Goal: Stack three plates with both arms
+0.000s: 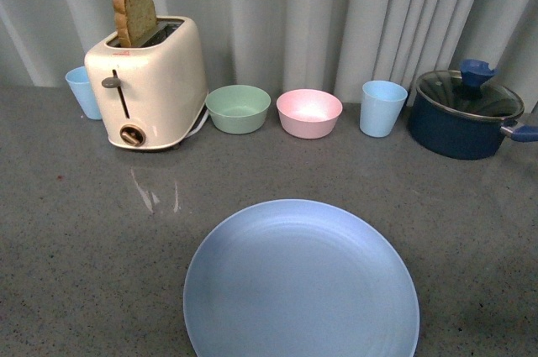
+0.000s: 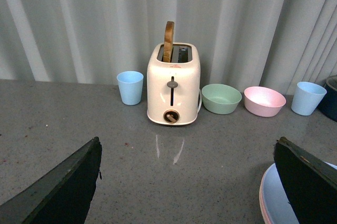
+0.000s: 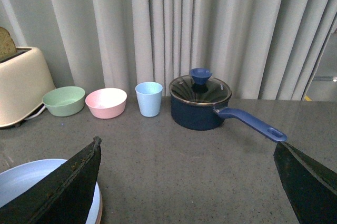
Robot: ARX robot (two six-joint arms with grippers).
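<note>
Grey speckled countertop (image 1: 76,231) with pale pleated curtains (image 1: 319,13) behind. We take the toaster (image 1: 150,84) as landmark: cream, a bread slice (image 1: 134,11) standing up out of its slot. Tucked just behind its far side sits a light blue cup (image 1: 81,91). On its other side, in a row along the curtain: green bowl (image 1: 238,108) just beside it, then pink bowl (image 1: 308,112), a second blue cup (image 1: 382,107), and furthest from the toaster a dark blue pot (image 1: 462,113) with glass lid and long handle.

We see the light blue plate (image 1: 301,283) flat on the counter, nearer us than the toaster and well apart from it, in front of the bowls. In both wrist views a pink rim (image 2: 261,203) shows under the blue one, so it sits on a stack; beige plate we cannot make out.

Left gripper (image 2: 187,182): fingers spread wide, nothing between them, plate edge near one fingertip (image 2: 308,184). Right gripper (image 3: 187,182): likewise wide apart and empty, one finger (image 3: 63,187) over the plate's edge.
</note>
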